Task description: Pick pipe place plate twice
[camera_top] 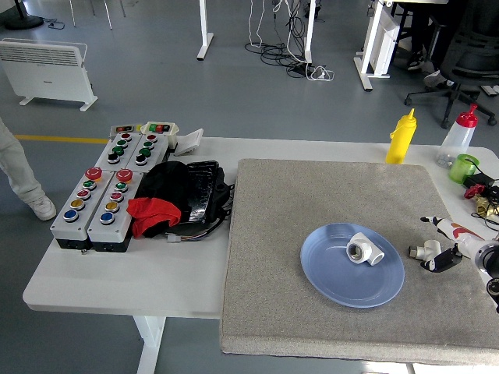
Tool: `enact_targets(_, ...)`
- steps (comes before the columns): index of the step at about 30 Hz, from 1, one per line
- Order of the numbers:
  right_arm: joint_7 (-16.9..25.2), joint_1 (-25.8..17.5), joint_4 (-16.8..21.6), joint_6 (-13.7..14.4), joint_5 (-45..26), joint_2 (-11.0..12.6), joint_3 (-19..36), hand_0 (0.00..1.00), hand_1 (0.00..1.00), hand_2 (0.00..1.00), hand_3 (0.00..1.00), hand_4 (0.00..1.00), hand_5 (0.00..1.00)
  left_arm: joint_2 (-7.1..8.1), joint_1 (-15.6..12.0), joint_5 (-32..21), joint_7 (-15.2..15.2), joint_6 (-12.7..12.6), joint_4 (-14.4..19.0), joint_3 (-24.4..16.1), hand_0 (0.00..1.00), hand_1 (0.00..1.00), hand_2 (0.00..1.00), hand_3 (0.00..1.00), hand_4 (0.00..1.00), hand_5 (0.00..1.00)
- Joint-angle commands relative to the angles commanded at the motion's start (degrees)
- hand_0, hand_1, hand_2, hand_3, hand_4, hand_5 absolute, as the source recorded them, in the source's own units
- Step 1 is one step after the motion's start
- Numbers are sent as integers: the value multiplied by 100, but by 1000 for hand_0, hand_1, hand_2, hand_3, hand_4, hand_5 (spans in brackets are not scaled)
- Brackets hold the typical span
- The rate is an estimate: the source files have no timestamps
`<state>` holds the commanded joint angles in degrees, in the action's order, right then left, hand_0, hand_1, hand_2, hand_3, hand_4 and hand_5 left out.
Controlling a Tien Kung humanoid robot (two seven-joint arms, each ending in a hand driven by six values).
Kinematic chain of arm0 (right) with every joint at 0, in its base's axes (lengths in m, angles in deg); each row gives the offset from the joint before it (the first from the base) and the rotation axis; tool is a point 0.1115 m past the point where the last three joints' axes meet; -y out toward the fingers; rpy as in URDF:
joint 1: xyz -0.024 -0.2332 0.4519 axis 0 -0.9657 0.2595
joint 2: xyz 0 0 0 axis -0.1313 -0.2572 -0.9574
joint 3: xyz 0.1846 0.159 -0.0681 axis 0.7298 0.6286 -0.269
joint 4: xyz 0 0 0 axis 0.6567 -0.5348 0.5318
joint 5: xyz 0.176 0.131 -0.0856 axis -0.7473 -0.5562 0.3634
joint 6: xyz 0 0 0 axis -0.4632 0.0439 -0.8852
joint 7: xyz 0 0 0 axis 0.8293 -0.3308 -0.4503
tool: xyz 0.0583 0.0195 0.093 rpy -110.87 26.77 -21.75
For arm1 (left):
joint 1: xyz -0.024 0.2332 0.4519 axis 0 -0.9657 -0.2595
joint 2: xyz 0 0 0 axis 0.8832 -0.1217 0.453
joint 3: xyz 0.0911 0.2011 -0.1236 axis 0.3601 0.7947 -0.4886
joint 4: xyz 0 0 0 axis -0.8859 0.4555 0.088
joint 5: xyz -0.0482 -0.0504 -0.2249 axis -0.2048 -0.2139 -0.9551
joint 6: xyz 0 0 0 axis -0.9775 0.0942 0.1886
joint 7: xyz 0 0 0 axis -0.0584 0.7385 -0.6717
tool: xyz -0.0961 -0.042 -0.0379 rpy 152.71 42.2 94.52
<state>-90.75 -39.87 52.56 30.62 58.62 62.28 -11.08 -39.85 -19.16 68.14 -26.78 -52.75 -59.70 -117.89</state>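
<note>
Resting on the blue plate (335,280), a white pipe tee fitting (364,249) lay right of the plate's middle, on the grey mat (312,195). A second white pipe fitting (421,251) sat on the mat just right of the plate, beside the right hand (452,248), whose fingers looked loosely apart, though whether they touched it was unclear.
</note>
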Motion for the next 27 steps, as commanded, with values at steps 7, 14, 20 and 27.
enact_targets(7,-174,28,-205,182,-61,-33,-156,778,789,895,857,753,193,0,-9,-19,-3,-8,1,13,724,685,681,732,386,998)
enact_targets(14,121,41,-233,211,11,-11,-374,660,703,723,771,668,175,0,-38,25,19,-21,10,-20,724,685,682,732,385,998)
enact_targets(20,375,47,-216,427,53,57,-707,537,633,640,737,625,152,0,-71,40,34,-34,16,-28,724,685,682,732,384,998)
enact_targets(27,440,3,-217,620,67,87,-782,347,479,532,640,484,72,0,-122,77,68,-51,25,-42,724,686,682,733,380,998)
